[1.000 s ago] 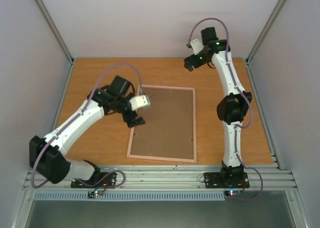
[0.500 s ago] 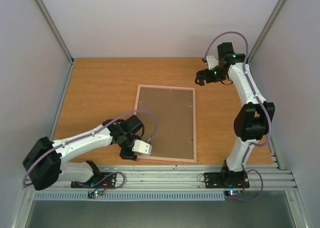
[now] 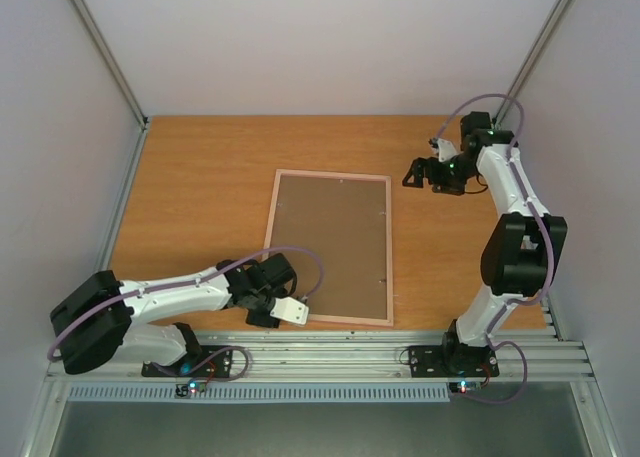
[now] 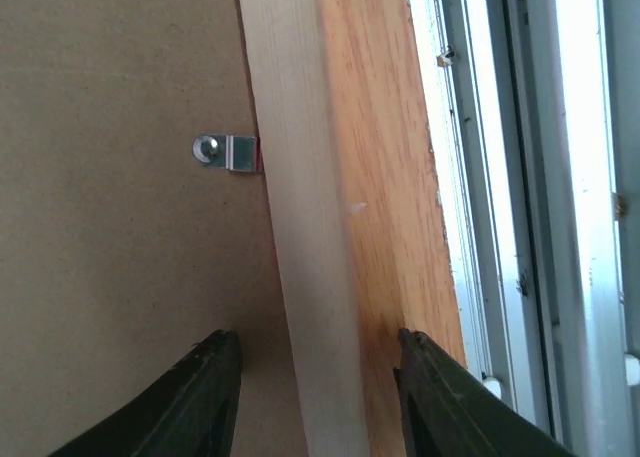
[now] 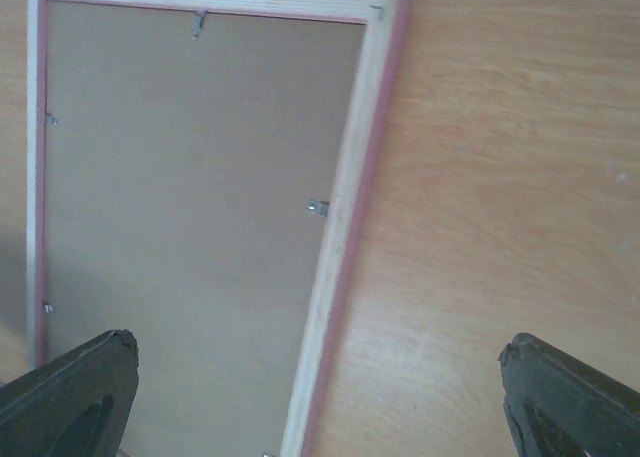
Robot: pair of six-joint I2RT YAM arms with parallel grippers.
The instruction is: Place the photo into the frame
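The frame [image 3: 389,247] lies back side up in the middle of the table, its pale wood rim around a brown backing board [image 3: 330,242]. The photo is hidden. My left gripper [image 3: 262,320] is low at the frame's near left corner. In the left wrist view the left gripper [image 4: 316,337] is open, its fingers astride the pale frame rail [image 4: 300,227], one over the backing board [image 4: 120,227] and one over the table, with gaps on both sides. My right gripper [image 3: 412,175] hovers wide open beyond the frame's far right corner. The right gripper [image 5: 318,342] holds nothing, and the frame [image 5: 345,227] lies below it.
A small metal clip [image 4: 225,152] holds the backing board to the rail; more clips [image 5: 317,208] sit along the frame's inner edge. Aluminium rails [image 4: 520,177] run along the table's near edge just beside the left gripper. White walls enclose the wooden table [image 3: 200,177].
The left arm swung from the frame's left side down to its near left corner, and its jaws narrowed. The right arm moved toward the table's near side and a little rightward, still wide open.
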